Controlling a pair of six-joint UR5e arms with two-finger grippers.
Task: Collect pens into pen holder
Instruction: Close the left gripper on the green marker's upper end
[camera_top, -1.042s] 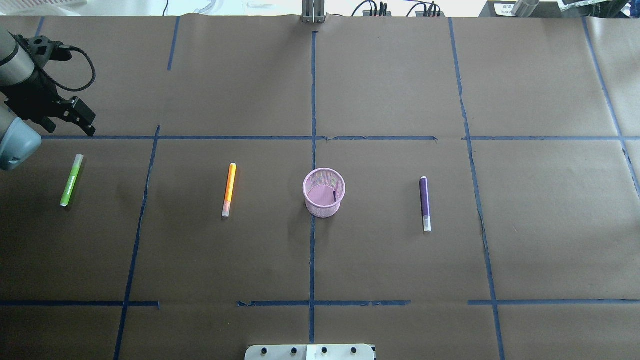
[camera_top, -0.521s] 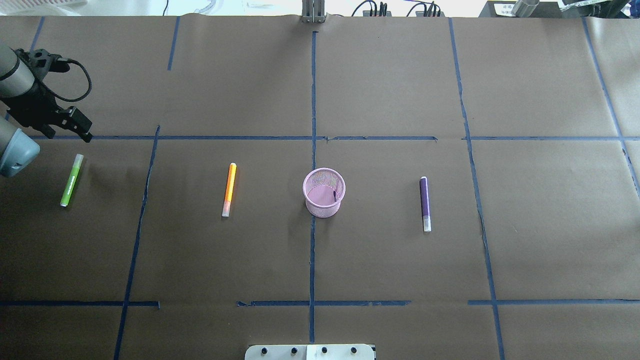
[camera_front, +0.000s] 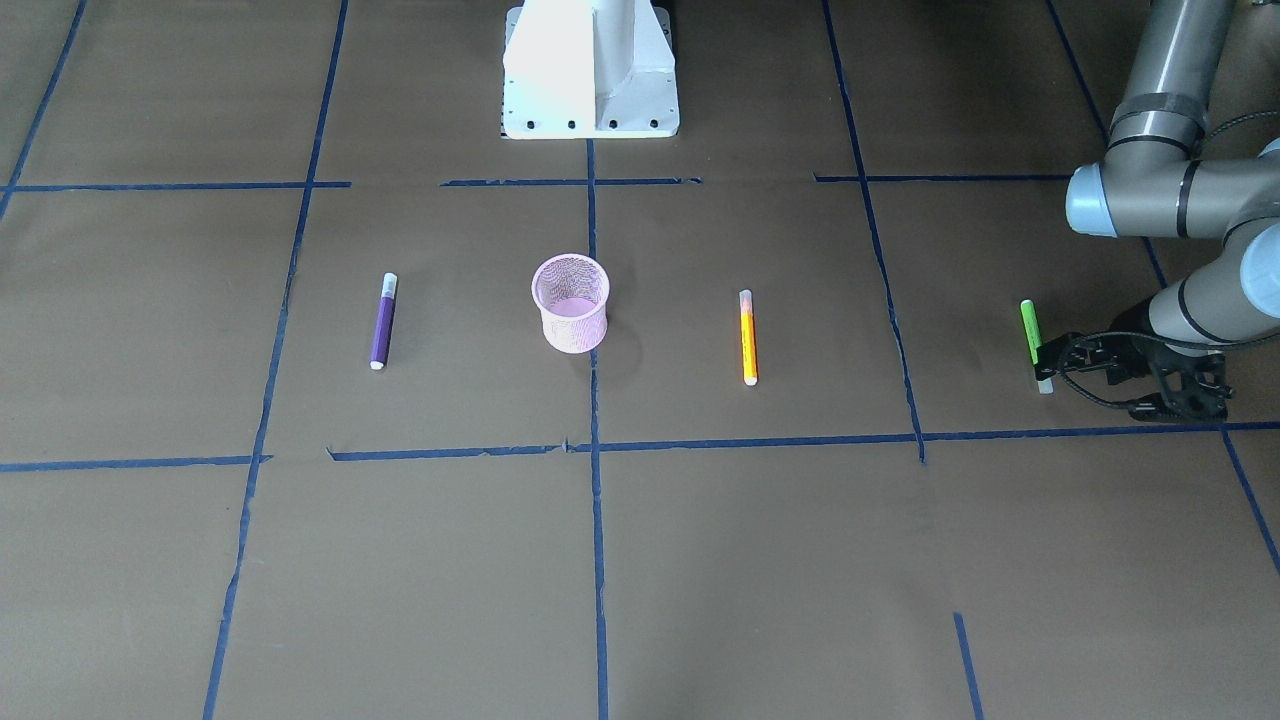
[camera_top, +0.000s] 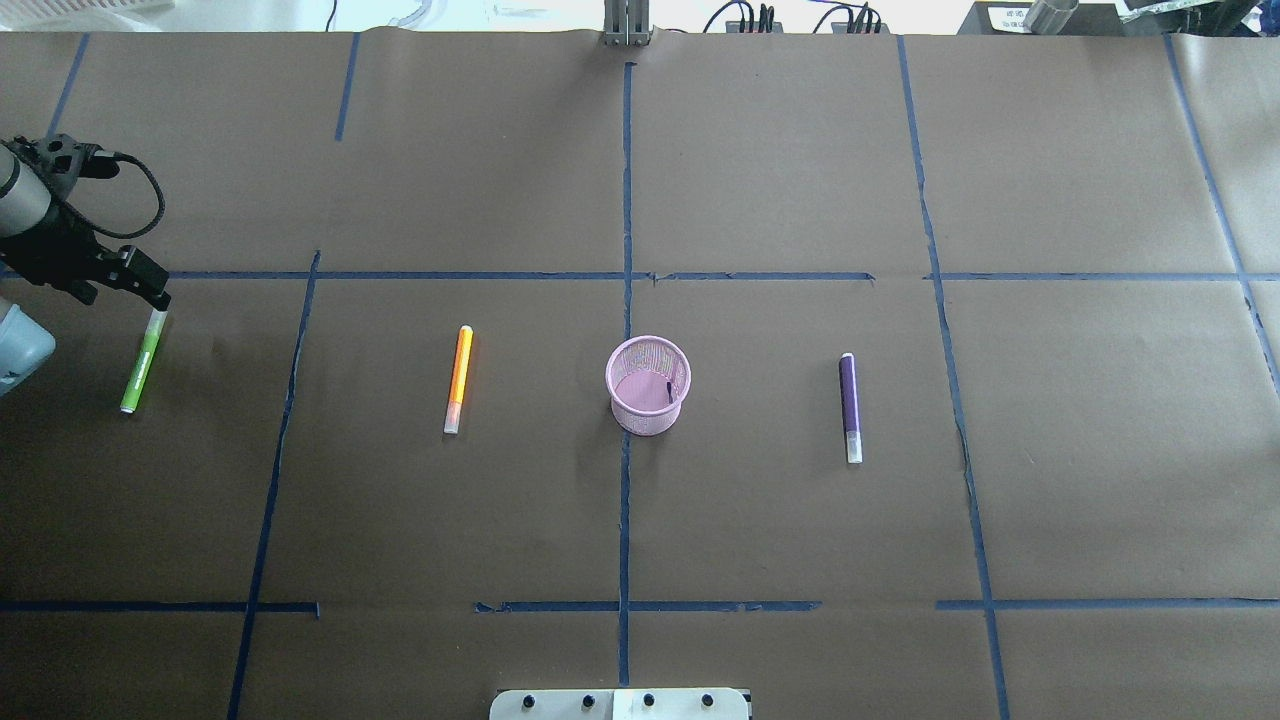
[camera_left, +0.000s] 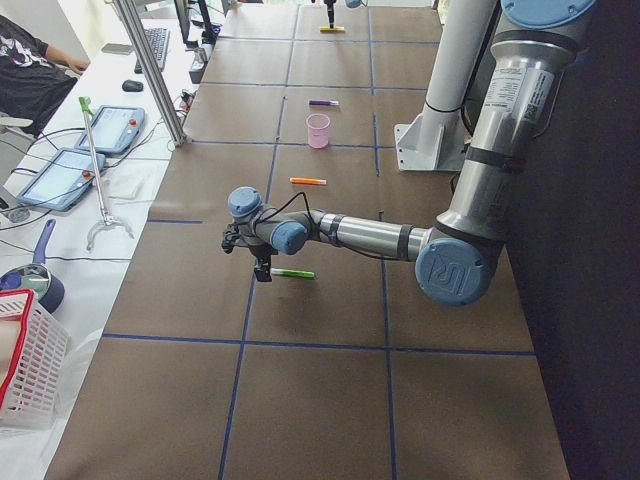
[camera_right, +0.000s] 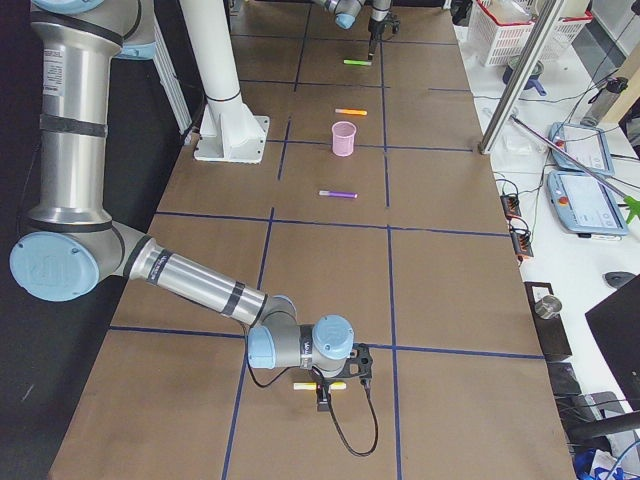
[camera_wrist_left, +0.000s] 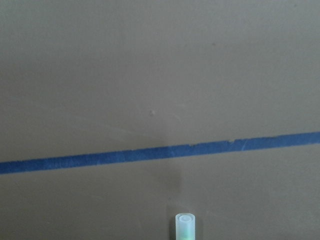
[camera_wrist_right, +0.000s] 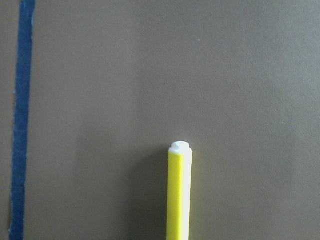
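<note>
Brown and crossed with blue tape lines (camera_top: 627, 180), the desk (camera_top: 800, 150) carries the pink mesh pen holder (camera_top: 645, 420), which we see standing upright near its middle. In the overhead view an orange pen (camera_top: 458, 380) lies flat to the holder's left and a purple pen (camera_top: 850, 405) to its right, both well apart from it. Farther left lies the green pen (camera_top: 140, 365). The left gripper (camera_top: 120, 287) hangs over its pale cap end, fingers spread wide and holding nothing. Toward the desk's far right end the right gripper (camera_right: 323, 398) hangs low above a yellow pen (camera_wrist_right: 179, 200). We cannot tell how its fingers stand, because only the side views show them.
</note>
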